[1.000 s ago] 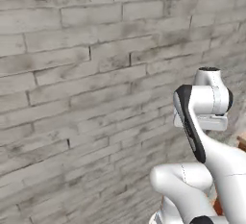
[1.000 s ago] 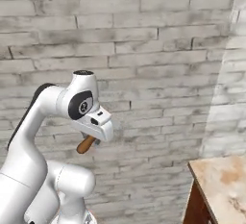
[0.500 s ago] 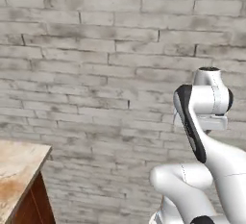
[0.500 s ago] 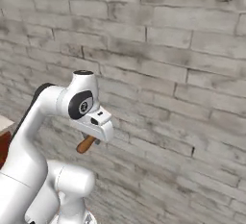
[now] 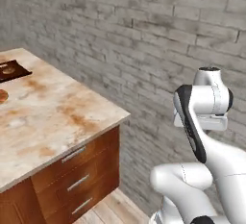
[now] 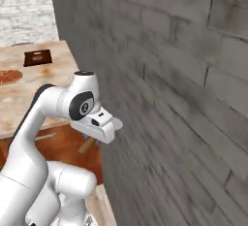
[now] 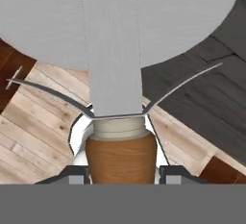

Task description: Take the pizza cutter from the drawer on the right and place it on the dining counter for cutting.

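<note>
Gripping the pizza cutter by its brown handle, the hand hangs clenched — beside the dining counter.

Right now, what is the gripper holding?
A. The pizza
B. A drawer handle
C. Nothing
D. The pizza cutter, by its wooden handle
D: in the hand view the fingers flank the brown handle of the pizza cutter, with its grey wheel ahead.

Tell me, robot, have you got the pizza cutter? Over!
Pincer shut on the pizza cutter, handle between the fingers. Dining counter ahead on the left, cutter not yet over it. Brick wall close on the right.
</note>
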